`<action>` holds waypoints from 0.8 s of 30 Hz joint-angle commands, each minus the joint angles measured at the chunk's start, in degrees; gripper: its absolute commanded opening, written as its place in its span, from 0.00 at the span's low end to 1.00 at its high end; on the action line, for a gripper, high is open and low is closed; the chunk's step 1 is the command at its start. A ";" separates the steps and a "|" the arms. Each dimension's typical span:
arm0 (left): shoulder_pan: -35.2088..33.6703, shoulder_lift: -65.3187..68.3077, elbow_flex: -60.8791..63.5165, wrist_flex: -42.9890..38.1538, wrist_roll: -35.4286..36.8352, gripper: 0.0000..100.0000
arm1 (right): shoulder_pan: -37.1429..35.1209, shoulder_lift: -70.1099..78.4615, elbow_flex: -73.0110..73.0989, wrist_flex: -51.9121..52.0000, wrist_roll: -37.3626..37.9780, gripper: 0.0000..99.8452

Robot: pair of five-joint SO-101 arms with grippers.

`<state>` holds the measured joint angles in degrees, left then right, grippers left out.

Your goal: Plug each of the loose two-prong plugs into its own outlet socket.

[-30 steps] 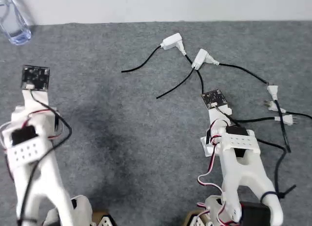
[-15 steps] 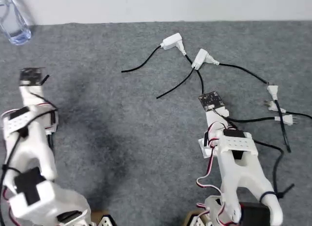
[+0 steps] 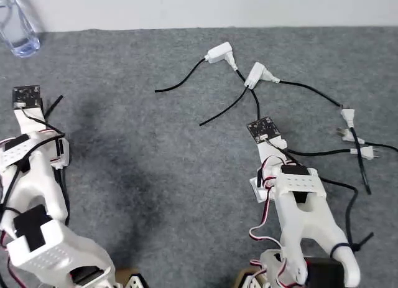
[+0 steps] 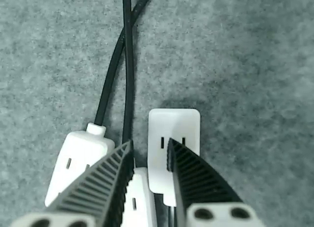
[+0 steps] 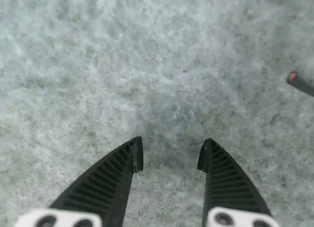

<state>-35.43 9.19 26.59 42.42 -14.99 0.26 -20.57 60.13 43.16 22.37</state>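
Observation:
In the left wrist view my left gripper (image 4: pixel 148 143) hangs just above a white outlet socket (image 4: pixel 174 131) lying slots-up on the grey carpet. Its fingers are a narrow gap apart and hold nothing. Two more white sockets (image 4: pixel 78 161) (image 4: pixel 141 202) lie beside it, and black cables (image 4: pixel 126 65) run away from them. In the high view this arm (image 3: pixel 298 195) is the one at image left. Loose white two-prong plugs (image 3: pixel 347 117) (image 3: pixel 367 153) lie to the other arm's right. My right gripper (image 5: pixel 170 156) is open over bare carpet, on the arm (image 3: pixel 31 157) at image right.
Two white cord connectors (image 3: pixel 219 52) (image 3: pixel 256 74) with black cables lie at the far middle. A clear bottle (image 3: pixel 17 27) stands in the far left corner by the wall. A cut cable end (image 5: pixel 294 79) lies near my right gripper. Open carpet lies between the arms.
The arm at image left has swung further left and come down towards the table. The arm at image right has barely moved.

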 commanded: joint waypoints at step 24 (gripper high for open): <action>2.29 1.05 -11.74 14.59 0.62 0.15 | -0.48 -1.54 -0.26 -1.10 0.70 0.19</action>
<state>-33.41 9.71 15.96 59.91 -14.99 0.18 -20.57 60.13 43.16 22.37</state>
